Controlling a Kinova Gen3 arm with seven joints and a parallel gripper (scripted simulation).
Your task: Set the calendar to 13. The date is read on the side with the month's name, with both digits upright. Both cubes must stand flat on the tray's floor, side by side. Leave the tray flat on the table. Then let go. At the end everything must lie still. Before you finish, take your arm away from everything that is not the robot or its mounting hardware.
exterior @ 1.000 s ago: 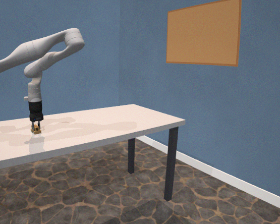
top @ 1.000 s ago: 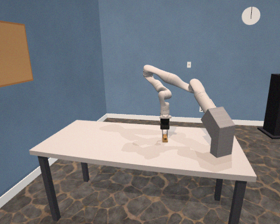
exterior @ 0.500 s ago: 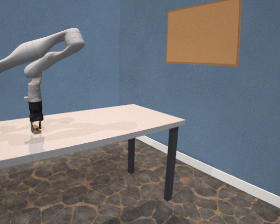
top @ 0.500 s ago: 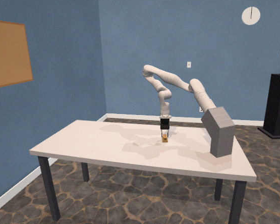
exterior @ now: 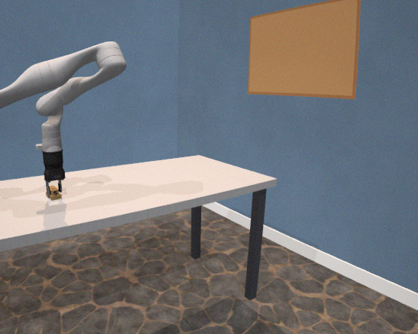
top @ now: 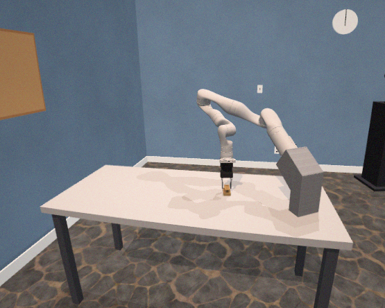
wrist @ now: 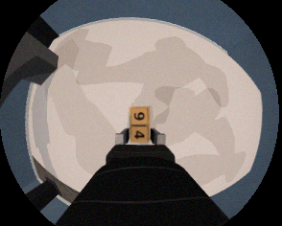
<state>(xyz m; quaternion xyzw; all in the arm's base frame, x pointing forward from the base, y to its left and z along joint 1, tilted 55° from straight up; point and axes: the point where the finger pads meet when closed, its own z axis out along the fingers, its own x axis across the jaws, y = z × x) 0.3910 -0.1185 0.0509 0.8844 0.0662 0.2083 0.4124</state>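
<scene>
The tool [top: 227, 187] [exterior: 54, 194] [wrist: 139, 133] points down with its fingers set wide, one on each side of the cube marked 4 [wrist: 139, 134] and apart from it, gripping nothing. Just beyond, touching it, is the other cube [wrist: 139, 116], with a 9 or a 6 on top. Both appear to sit in the small orange tray [top: 227, 194] [exterior: 55, 198], which rests on the surface; whether they stand fully flat cannot be told.

The step in hand looks like either taking hold of the nearer cube or letting it go. The top digits do not settle the date, and the month side is too small to read. If 13 already shows upright, the next move is a straight lift, clear of both cubes; if not, the fingers need to close squarely and raise one cube for turning. A sideways drift could nudge a cube or skew the tray.

The pale surface [top: 143, 201] [exterior: 155, 180] [wrist: 105, 101] carries broad, soft shadows. The white arm [top: 234, 107] [exterior: 57, 68] reaches across from a grey block mount [top: 304, 187]. Farther out lie the dark stone-patterned floor [top: 195, 274] [exterior: 136, 278], a black pedestal [top: 382, 146], and blue walls with a cork board [top: 14, 73] [exterior: 303, 49] and a round clock [top: 345, 21].
</scene>
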